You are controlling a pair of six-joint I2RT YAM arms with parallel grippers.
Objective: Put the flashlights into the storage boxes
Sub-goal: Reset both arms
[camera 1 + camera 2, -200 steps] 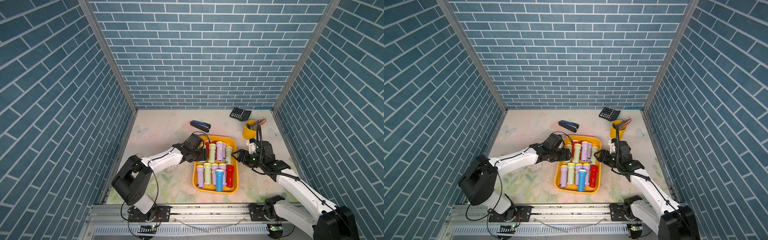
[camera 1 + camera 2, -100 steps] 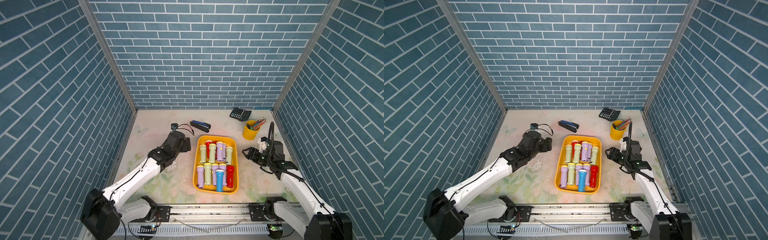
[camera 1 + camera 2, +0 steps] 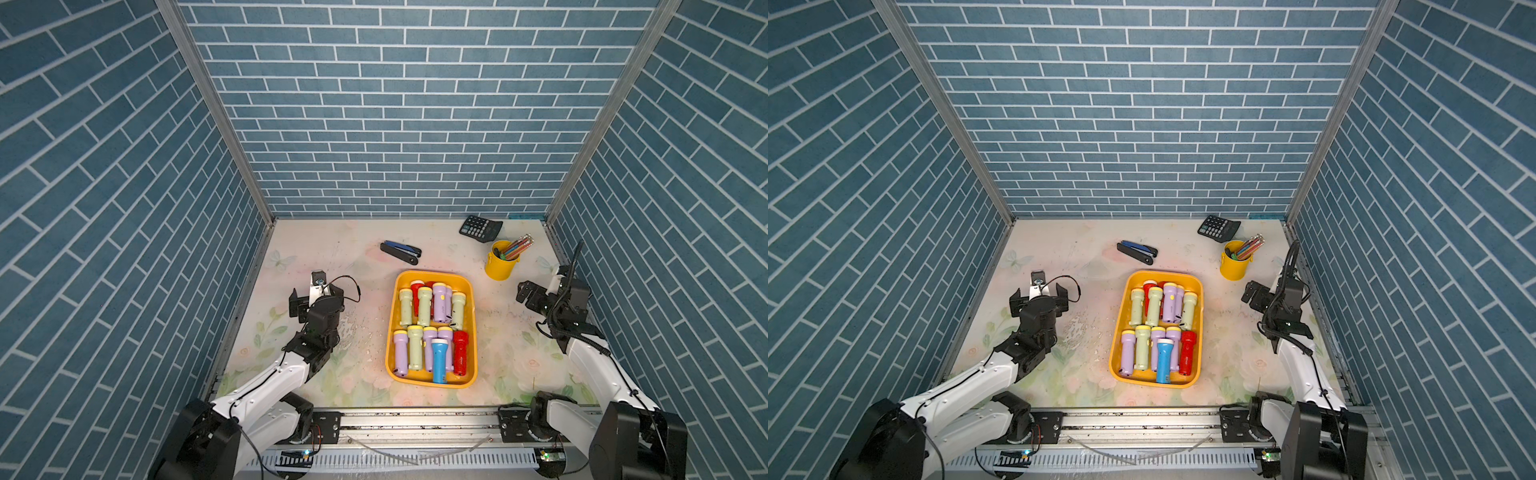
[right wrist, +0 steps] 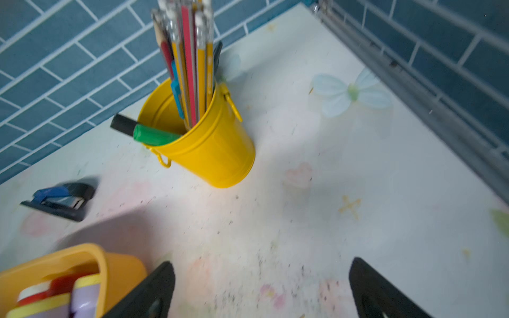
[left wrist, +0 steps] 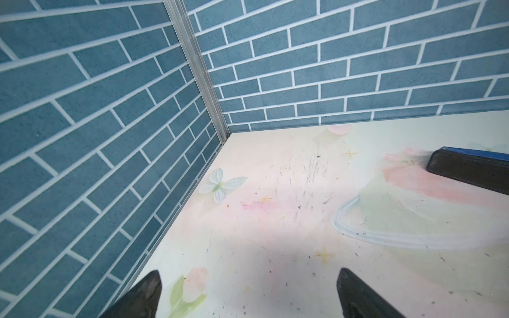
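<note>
Right wrist view shows the tray [image 4: 121, 272] (left wrist: just the stapler [image 5: 468, 170]).

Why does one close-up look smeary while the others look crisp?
Right wrist view: blur smears the stapler and the tray corner. Left wrist view: sharp, soft shadow on the mat. Both top views: crisp, walls splayed by wide lens.

My stereo head hangs high over the front, tilted down at the back wall [image 3: 395, 124]; both top views share the whole table [image 3: 324, 249], tray [image 3: 434, 273] centered. Left wrist cam sits low near the table, facing the far left corner, catching the stapler [image 5: 468, 170]. Right wrist cam, equally low, faces the pencil cup [image 4: 212, 154], sharing that stapler.
</note>
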